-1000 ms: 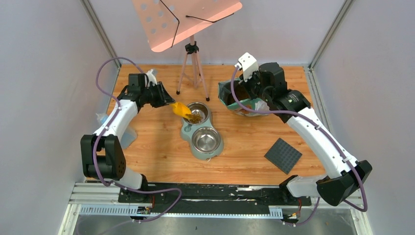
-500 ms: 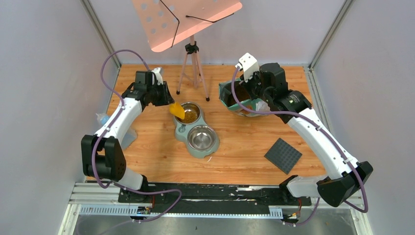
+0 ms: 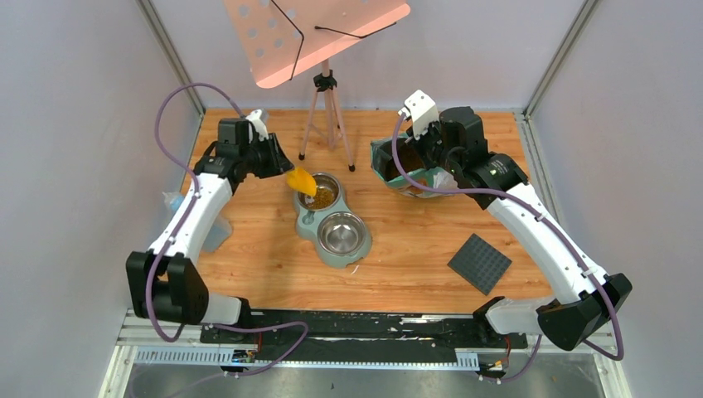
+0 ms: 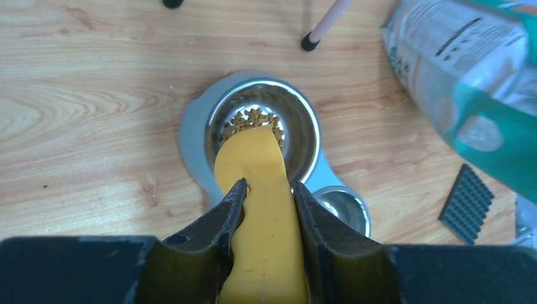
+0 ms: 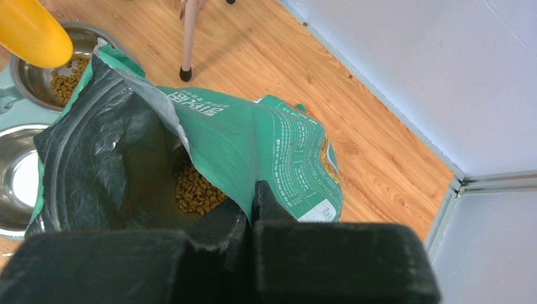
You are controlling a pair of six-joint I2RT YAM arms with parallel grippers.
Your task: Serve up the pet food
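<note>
The left fingers (image 4: 212,237) are clamped on the handle of the yellow scoop (image 4: 256,190). The scoop tip sits over the far bowl (image 4: 304,126) of the grey double feeder (image 4: 193,136). Pet food (image 4: 253,118) lies in that bowl, partly under the scoop tip. The near bowl (image 3: 344,235) holds none.

The right fingers (image 5: 265,206) are closed on the rim of the teal bag (image 5: 266,145), holding its mouth open. More kibble is visible inside the bag. Feeder and bag stand apart on the wooden bench (image 3: 249,257).
</note>
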